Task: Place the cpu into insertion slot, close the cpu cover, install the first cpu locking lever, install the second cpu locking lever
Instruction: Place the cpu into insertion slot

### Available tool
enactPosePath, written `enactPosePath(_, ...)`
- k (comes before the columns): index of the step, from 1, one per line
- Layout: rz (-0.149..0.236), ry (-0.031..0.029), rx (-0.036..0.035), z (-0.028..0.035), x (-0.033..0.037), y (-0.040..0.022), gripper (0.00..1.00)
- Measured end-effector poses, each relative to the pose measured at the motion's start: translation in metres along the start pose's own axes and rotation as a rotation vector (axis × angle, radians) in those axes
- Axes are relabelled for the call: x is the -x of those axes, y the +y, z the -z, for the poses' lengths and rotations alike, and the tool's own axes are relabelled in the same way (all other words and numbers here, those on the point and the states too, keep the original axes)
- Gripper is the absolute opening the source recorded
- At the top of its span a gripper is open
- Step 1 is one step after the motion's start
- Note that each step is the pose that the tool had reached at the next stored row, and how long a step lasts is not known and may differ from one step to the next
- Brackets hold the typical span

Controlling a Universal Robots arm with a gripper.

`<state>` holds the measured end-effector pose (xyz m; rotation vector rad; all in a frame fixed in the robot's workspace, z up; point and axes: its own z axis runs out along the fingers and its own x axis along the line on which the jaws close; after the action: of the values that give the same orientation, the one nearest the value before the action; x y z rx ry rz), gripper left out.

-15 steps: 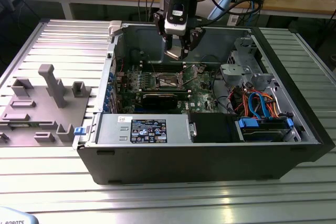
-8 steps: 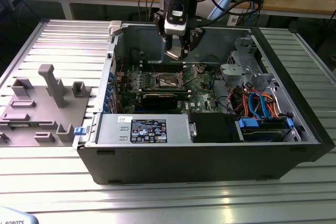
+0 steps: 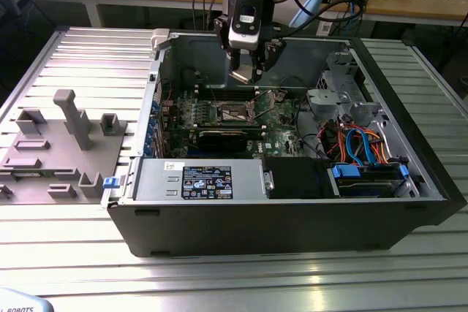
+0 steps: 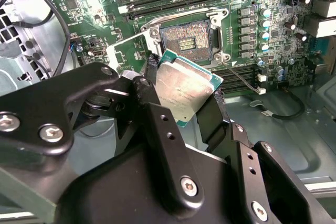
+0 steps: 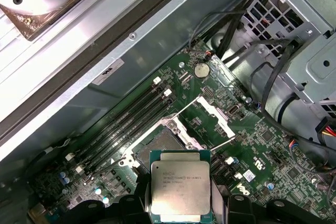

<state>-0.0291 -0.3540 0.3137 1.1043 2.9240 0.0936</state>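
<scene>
A grey plastic parts fixture (image 3: 58, 151) with upright posts sits on the ribbed aluminium table (image 3: 219, 283), at 9 o'clock of the open black computer case (image 3: 292, 210) in the exterior view. Inside the case, a silver power-supply box (image 3: 197, 180) with a dark label lies at about 7 o'clock of the insertion slot (image 3: 238, 112), the square dark socket with a metal rim on the green motherboard (image 3: 281, 133).

The arm's black two-finger gripper (image 3: 252, 71) hangs above the board at about 12 o'clock of the socket. In both wrist views its fingers are partly closed and pinch two opposite edges of the cpu (image 4: 184, 90) (image 5: 180, 182), a small flat square chip with a silvery-grey top and green border. The chip is clear of the board, held over the near edge of the uncovered socket (image 4: 186, 38) (image 5: 157, 148), and in the second wrist view it is held at an angle to the socket's sides.

Just beside the socket in the first wrist view, the cpu cover (image 5: 218, 115), a thin silvery frame with a central window, stands swung open on its hinge. Long black memory slots (image 5: 126, 124) run alongside.

At 3 o'clock of the socket in the exterior view are a grey metal drive cage (image 3: 340, 85) and blue and orange cables (image 3: 358, 144).
</scene>
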Motion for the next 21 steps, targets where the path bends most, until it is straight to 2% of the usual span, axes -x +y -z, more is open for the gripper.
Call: enactPosePath(21,-0.013,-0.0013,-0.0005,-0.0012,0.0,-0.0001,0.54)
